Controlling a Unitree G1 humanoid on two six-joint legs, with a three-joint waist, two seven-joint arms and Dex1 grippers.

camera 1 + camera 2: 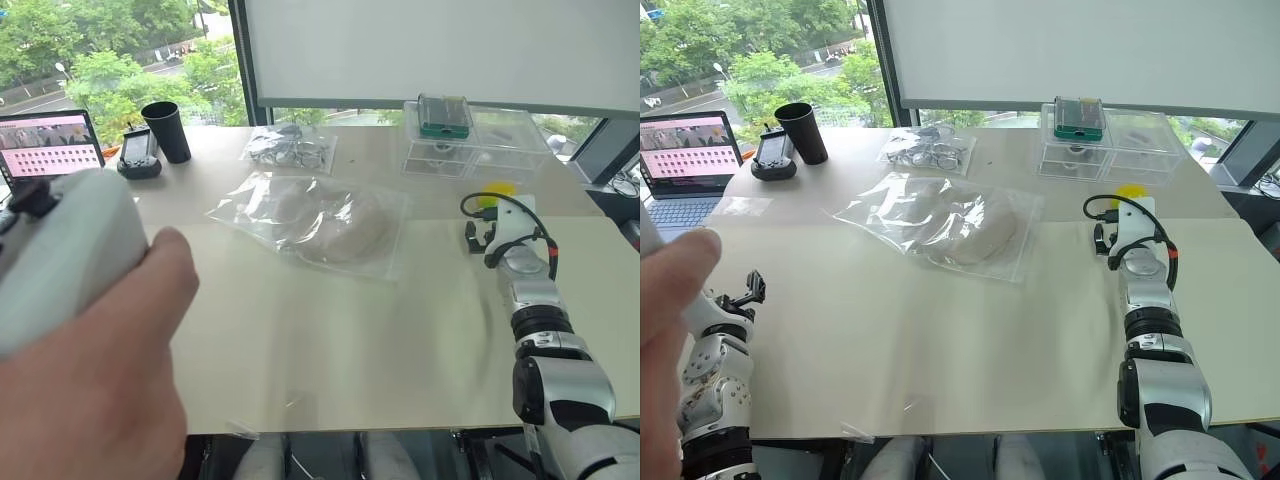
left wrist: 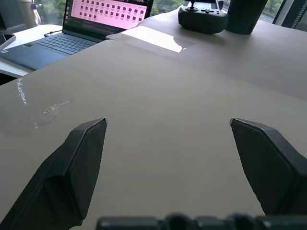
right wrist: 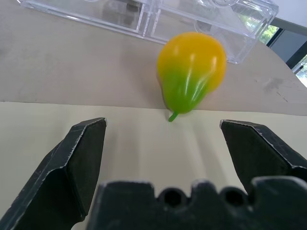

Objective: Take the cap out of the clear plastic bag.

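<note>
Inside the clear plastic bag (image 1: 935, 222), the cap (image 1: 965, 228) looks blurred; both jaws spread, empty.

Bare cream worktop (image 1: 940, 350) lies open between the wide-spread left tool (image 1: 748, 290) and right tool (image 1: 1108, 243), giving clear passage to the large crinkly clear plastic bag (image 1: 940, 225) holding the cream fabric cap (image 1: 975, 232). Ahead of the right tool sits a yellow-green plastic pear (image 3: 191, 72), backed by clear plastic boxes (image 1: 1110, 140). A person's hand (image 1: 100, 390) crowds the near left side.
</note>
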